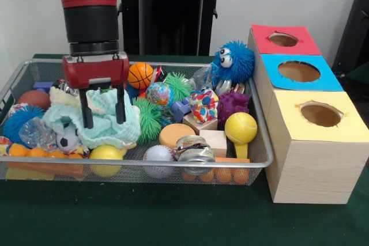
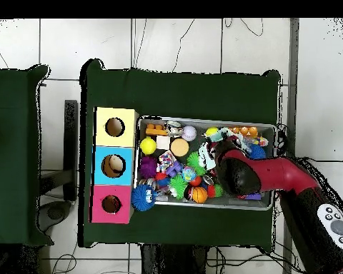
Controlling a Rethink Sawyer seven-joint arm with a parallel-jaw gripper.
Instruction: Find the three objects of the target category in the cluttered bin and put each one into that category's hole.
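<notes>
The silver wire-mesh bin [image 1: 173, 164] is full of toys; it also shows in the overhead view [image 2: 203, 120]. My gripper [image 1: 104, 121] hangs over the bin's left part. It is open, with the black fingers [image 1: 87, 113] straddling a mint-green cloth [image 1: 106, 126]. No bear or tiger plush shows; they are hidden or out of view. The red-topped hole [image 1: 283, 39] is on the farthest wooden box, and it shows in the overhead view [image 2: 111, 204]. In the overhead view the red arm [image 2: 239, 175] covers the gripper.
The blue-topped hole [image 1: 298, 71] and the yellow-topped hole [image 1: 320, 113] are on the nearer boxes. The bin holds a blue spiky googly-eyed ball [image 1: 233, 61], a purple plush [image 1: 232, 103], a yellow ball [image 1: 240, 126], a basketball [image 1: 140, 75], a baseball [image 1: 158, 154] and a green spiky ball [image 1: 149, 120].
</notes>
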